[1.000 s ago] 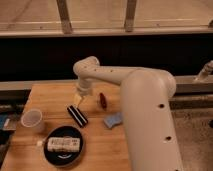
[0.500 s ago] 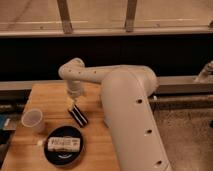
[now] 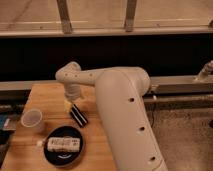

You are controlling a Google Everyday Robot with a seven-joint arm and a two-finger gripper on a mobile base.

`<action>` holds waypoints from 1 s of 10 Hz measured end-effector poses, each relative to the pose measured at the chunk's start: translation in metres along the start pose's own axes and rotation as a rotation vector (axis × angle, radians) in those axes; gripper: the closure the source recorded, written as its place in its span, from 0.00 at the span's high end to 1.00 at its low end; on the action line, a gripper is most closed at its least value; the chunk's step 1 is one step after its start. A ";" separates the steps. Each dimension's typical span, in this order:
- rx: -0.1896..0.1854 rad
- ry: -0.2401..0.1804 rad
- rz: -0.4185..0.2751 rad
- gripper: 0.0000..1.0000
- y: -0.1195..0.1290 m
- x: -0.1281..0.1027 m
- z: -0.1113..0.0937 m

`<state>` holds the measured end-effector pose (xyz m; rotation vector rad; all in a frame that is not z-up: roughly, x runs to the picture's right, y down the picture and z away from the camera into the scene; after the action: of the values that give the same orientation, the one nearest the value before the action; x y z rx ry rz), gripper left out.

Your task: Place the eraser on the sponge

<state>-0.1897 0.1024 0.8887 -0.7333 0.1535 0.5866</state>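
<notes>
Gripper (image 3: 69, 103) is low over the desk (image 3: 46, 95), mid-left area, with its fingers spread and nothing pinched. It sits at the 11 o'clock end of the eraser (image 3: 78, 115); can't tell whether it's touching or just above. The eraser lies flat on the desk, stripes up, long axis running 11 to 5 o'clock. Paper cup (image 3: 32, 120) stands upright at 9 o'clock of the eraser, apart from it. Black round plate (image 3: 50, 154) is at 7 o'clock of the eraser, near the front desk edge, and carries a white speckled bar (image 3: 62, 144). The big white arm (image 3: 120, 105) comes in from 4 o'clock and covers the right side of the desk.
</notes>
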 end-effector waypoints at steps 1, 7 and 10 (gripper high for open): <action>-0.004 -0.002 0.010 0.74 0.001 0.000 0.003; -0.021 0.018 0.022 0.74 0.019 -0.004 0.022; -0.029 0.043 0.028 0.68 0.022 0.000 0.030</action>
<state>-0.2036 0.1356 0.8979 -0.7730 0.1956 0.6011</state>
